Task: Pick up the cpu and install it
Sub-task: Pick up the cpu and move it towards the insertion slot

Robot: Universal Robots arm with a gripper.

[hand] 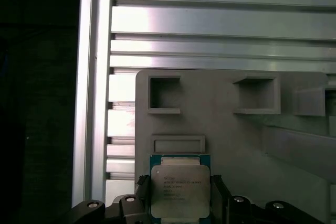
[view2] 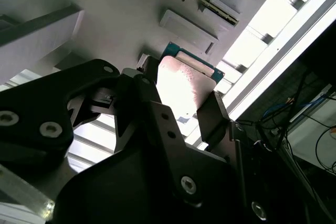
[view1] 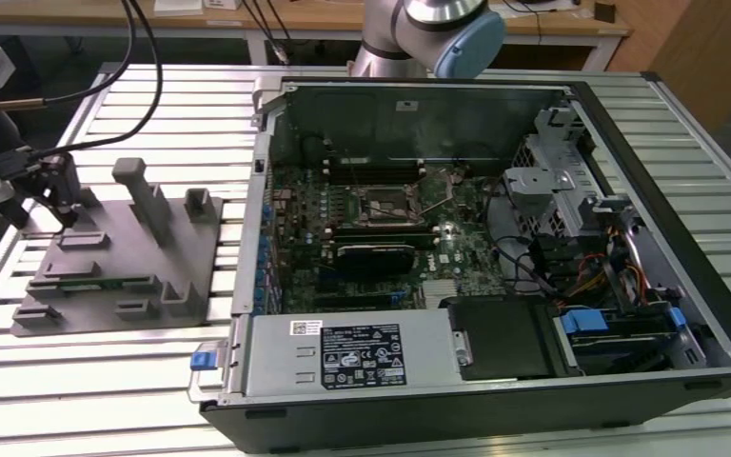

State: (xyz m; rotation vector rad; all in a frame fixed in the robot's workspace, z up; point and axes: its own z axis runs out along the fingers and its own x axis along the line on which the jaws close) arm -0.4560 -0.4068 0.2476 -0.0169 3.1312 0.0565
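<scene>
1. Slatted aluminium table point(view1: 125, 105) fills the exterior view, with a wooden bench behind it. Bare slats lie open beyond the tray's far edge and on the near side of it.
2. A large black-and-grey computer case point(view1: 708, 314) lies open on its side over the middle and the exterior view's right. Its green motherboard point(view1: 467, 248) faces up, with the dark square socket point(view1: 385, 203) near the middle, walled in by the case's sides.
3. A grey plastic tray with upright posts point(view1: 99, 257) sits at the exterior view's left, just beside the case's wall, with a narrow strip of table between them.
4. The silver-and-blue robot arm point(view1: 436, 29) rises behind the case's far wall.
5. The black two-fingered gripper point(view1: 54, 195) hangs over the tray's far corner at the exterior view's left. The tallest post point(view1: 144, 195) stands near it on the case side. Black cables point(view1: 137, 57) loop down to it from above.
6. In both wrist views the gripper point(hand: 180, 195) point(view2: 184, 98) is drawn in narrow, its fingers point(hand: 143, 188) pressed against two opposite edges of the small flat square cpu with a silvery-grey metal top and green rim point(hand: 180, 190) point(view2: 186, 85).
7. The cpu is at the tray point(hand: 236, 145), close to the tray's edge, with open slats point(hand: 210, 19) beyond. It is lifted clear of the tray.
</scene>
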